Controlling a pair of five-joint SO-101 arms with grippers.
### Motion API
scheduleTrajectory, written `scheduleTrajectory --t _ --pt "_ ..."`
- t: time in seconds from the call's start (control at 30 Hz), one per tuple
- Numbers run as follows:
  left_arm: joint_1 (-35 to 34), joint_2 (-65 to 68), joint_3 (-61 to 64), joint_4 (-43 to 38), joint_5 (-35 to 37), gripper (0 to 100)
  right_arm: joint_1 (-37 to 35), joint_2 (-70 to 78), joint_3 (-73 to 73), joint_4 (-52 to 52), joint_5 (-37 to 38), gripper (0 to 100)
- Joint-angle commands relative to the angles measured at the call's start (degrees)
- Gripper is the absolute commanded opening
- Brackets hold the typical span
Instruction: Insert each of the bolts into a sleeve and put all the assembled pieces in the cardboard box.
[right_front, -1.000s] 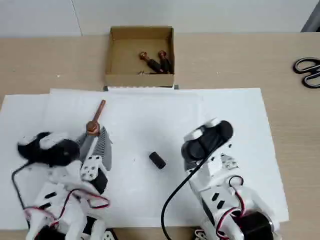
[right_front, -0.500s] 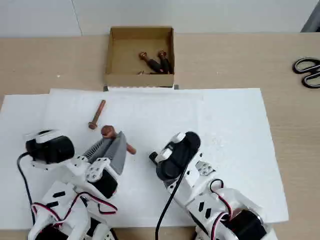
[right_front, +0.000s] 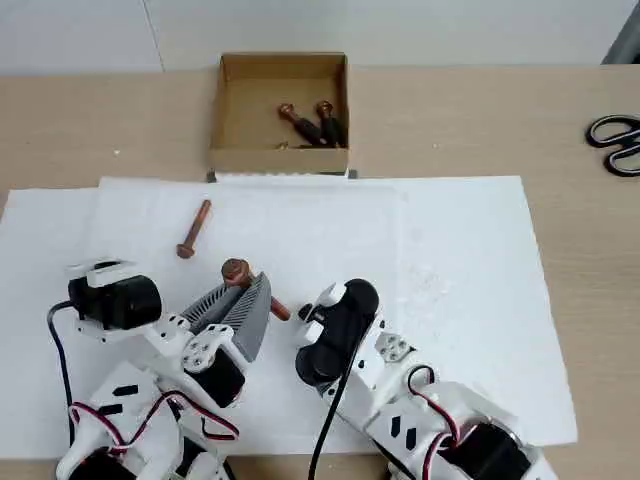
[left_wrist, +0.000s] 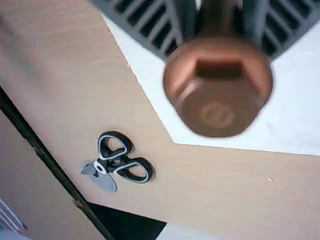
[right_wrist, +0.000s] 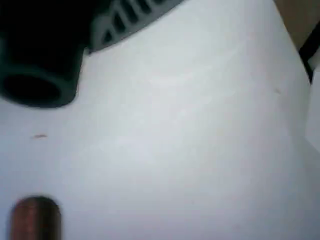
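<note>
The left claw (right_front: 243, 288) is clamping a bolt (right_front: 237, 270), whose long axis is slanting with its tip pointing toward the right claw (right_wrist: 75, 40); that claw is gripping the sleeve (right_wrist: 42, 80), whose open bore is sitting near the tip, seemingly not yet lined up; bare paper (right_front: 450, 250) is lying all round.
</note>
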Motion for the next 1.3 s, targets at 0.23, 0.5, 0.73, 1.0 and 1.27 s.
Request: scheduleTrajectory --t 0.23,0.5,0.73,1.0,1.27 --pt "3.3 -0.5 -0.1 -1.6 0.3 0 -0.5 -0.2 -0.4 -5.8 0.7 0.3" --pt "3.4 -0.5 2.1 -1.8 0.3 0 -0.6 -0.2 -0.4 -6.1 0.7 0.3" --pt "3.5 -0.5 2.2 -1.9 0.3 0 -0.6 -0.2 -0.4 -6.1 0.6 0.3" --pt "6.4 -0.5 2.2 -1.9 0.3 0 -1.7 0.1 -0.3 -8.7 0.6 0.4" --pt "6.9 -0.5 2.9 -1.7 0.3 0 -2.7 0.0 -0.2 -8.9 0.6 0.4"
